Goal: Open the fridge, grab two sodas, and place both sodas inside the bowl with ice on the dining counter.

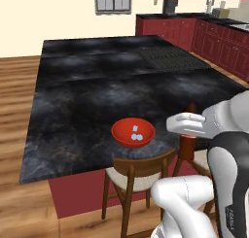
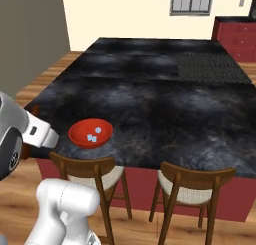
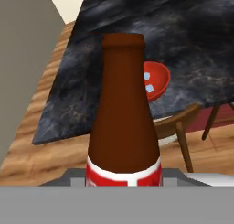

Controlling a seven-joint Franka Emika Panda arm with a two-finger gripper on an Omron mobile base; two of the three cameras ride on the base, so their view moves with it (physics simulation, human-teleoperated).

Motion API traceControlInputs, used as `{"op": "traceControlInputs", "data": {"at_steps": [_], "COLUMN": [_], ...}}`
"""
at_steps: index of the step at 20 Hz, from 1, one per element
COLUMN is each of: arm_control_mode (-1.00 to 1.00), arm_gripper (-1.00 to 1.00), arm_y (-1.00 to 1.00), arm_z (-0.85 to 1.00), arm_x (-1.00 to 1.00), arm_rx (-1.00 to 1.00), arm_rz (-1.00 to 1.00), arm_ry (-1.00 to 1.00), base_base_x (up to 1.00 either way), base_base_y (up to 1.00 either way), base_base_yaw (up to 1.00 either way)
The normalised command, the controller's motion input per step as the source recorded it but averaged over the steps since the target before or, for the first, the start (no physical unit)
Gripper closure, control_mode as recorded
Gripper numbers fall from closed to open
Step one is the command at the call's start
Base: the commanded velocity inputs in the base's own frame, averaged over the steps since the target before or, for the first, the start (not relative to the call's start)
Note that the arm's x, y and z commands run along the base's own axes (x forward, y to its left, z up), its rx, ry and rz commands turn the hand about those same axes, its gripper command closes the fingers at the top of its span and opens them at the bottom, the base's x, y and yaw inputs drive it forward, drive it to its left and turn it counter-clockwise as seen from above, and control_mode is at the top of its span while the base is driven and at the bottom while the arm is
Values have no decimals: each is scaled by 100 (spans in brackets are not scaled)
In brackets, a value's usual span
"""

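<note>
A: Where is the soda?

B: The dark brown bottle (image 3: 124, 122) with the red label stands upright right in front of the hand camera, its neck up and the label band at the lower edge. In the left base view its neck (image 1: 191, 107) pokes up just behind the white hand, and a strip of the red-brown body shows below it.

A: And the tool?

B: The tool (image 1: 188, 130) is closed partway round the bottle's body, gripping it at the label. It hangs off the near edge of the desk, over the chairs, not over the stone top.

A: The bowl with ice?

B: The red bowl (image 1: 121, 132) sits on the black marbled desk (image 1: 87, 96) close to its near edge, a few white ice cubes (image 1: 136, 135) inside. No drink lies in it. From the left base view the bottle is to the right of the bowl and apart from it; from the hand camera the bowl (image 3: 161, 77) peeks out just behind the bottle's shoulder.

A: What surrounds that?

B: Two wooden chairs, one (image 2: 92, 171) below the bowl and another (image 2: 192, 181) beside it, are tucked against the desk's red base. The inset cooktop (image 1: 168, 58) lies at the far right of the top, and dark red cabinets (image 1: 194, 35) line the wall beyond. The floor (image 1: 14, 135) is wood plank.
</note>
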Motion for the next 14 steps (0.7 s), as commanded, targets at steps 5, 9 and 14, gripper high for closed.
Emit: {"op": "traceControlInputs", "data": {"at_steps": [5, 9, 14], "arm_control_mode": [-100, -100, -100], "arm_gripper": [100, 100, 100], "arm_y": [1, 0, 0], "arm_z": [-20, -49, -52], "arm_x": [100, 97, 61], "arm_rx": [0, -4, -7], "arm_rz": [0, 25, 41], "arm_ry": [31, 38, 24], "base_base_x": [0, 0, 0], "base_base_y": [0, 0, 0], "base_base_yaw": [0, 0, 0]}}
